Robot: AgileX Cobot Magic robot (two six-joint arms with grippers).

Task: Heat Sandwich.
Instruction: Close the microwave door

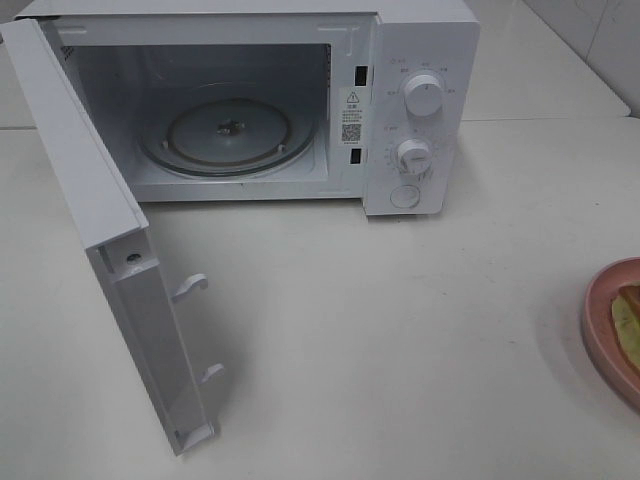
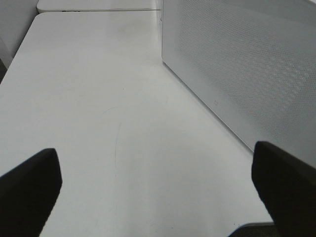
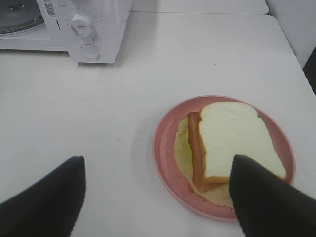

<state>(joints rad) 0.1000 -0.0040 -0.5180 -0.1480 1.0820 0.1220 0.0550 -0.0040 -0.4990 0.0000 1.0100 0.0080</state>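
The sandwich (image 3: 237,138), white bread over a tan-crusted layer and pale green filling, lies on a round pink plate (image 3: 165,148). In the high view only a sliver of the sandwich (image 1: 628,322) and the plate (image 1: 598,325) shows at the right edge. My right gripper (image 3: 158,202) hovers open above the plate's near side. One finger (image 3: 269,197) covers a corner of the bread and the other is off the plate, with nothing held. My left gripper (image 2: 158,197) stands wide open over bare table beside a perforated white panel (image 2: 247,64) of the microwave. Neither gripper shows in the high view.
The white microwave (image 1: 420,100) stands at the back with its door (image 1: 100,230) swung out to the left, and a glass turntable (image 1: 228,135) lies inside. Its dials (image 3: 81,23) show in the right wrist view. White table (image 1: 400,340) stretches between the microwave and the plate.
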